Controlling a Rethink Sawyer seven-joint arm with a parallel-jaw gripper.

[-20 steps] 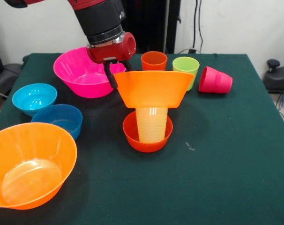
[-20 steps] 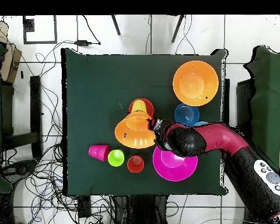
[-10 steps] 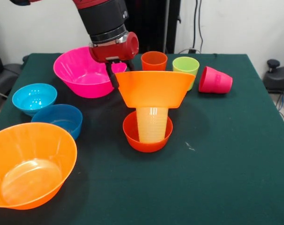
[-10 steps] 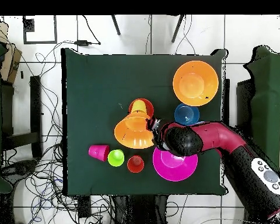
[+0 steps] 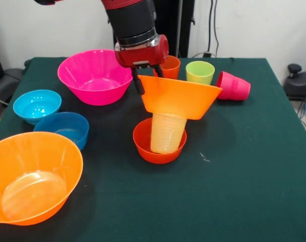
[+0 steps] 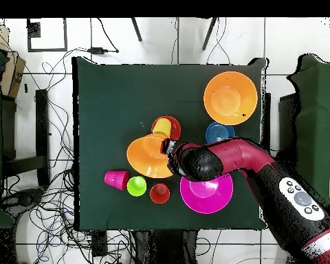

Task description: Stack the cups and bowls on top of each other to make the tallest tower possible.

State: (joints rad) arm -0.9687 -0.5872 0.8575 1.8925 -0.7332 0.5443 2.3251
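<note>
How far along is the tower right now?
Done: yellow cup stands in the red-orange bowl. At the gripper: an orange bowl, its rim between the open fingers, tilted on that cup. Left: seven loose pieces, including the pink bowl and green cup.

Reaches down from the top of the front view, black forearm above a red wrist, gripper [image 5: 147, 80] pointing at the table. Two thin dark fingers [image 5: 138, 83] straddle the rim of an orange bowl [image 5: 179, 98], one outside and one inside (the inner one mostly hidden), wide open. In the overhead view, comes in from the lower right, red link bending into a black wrist over the gripper [image 6: 170, 148] near the table's middle.
</note>
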